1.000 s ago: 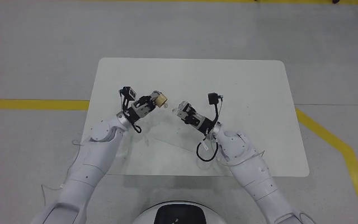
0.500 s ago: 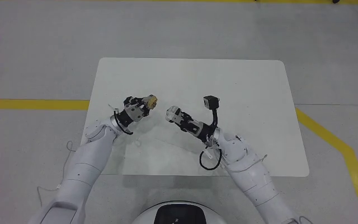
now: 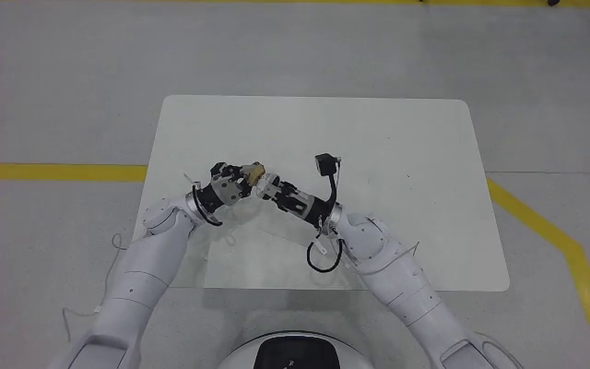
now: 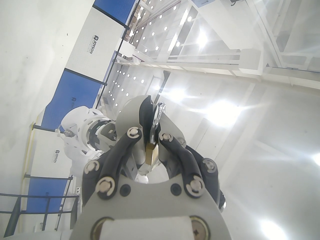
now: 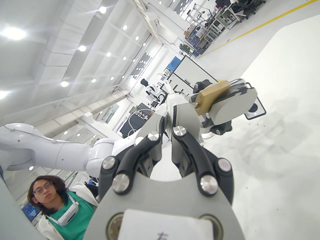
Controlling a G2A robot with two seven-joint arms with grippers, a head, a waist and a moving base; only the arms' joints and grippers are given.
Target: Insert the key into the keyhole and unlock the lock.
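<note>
Brass marks the middle of the top view: the lock (image 3: 253, 170) is clamped in the left pincer (image 3: 245, 173) and held above the bench (image 3: 415, 129). The right pincer (image 3: 264, 184) comes at the lock from the right, its tips just beside the brass body; whether they touch it cannot be told from above. The bench's left edge lies nearer the lock than its right edge does. Bare bench surface spreads to the right of the lock and beyond it toward the far edge. A yellow floor line (image 3: 74, 172) runs out past the left edge, about level with the lock.

From the left wrist, the left pincer's two fingers close on the lock seen edge-on, with the brass body toward the palm and the silver shackle (image 4: 158, 114) up between the pads. Metal and pads meet with no gap. Behind the lock is open hall, with ceiling lights far off, and a white arm shows just beside it.

From the right wrist, the right pincer's fingers are pressed together with a thin slit between them; whether the key sits in that slit I cannot tell. Just past their tips is the lock, its brass body jutting sideways from the left pincer's grey pads. Beyond the lock, bench surface runs open to a rounded corner.
</note>
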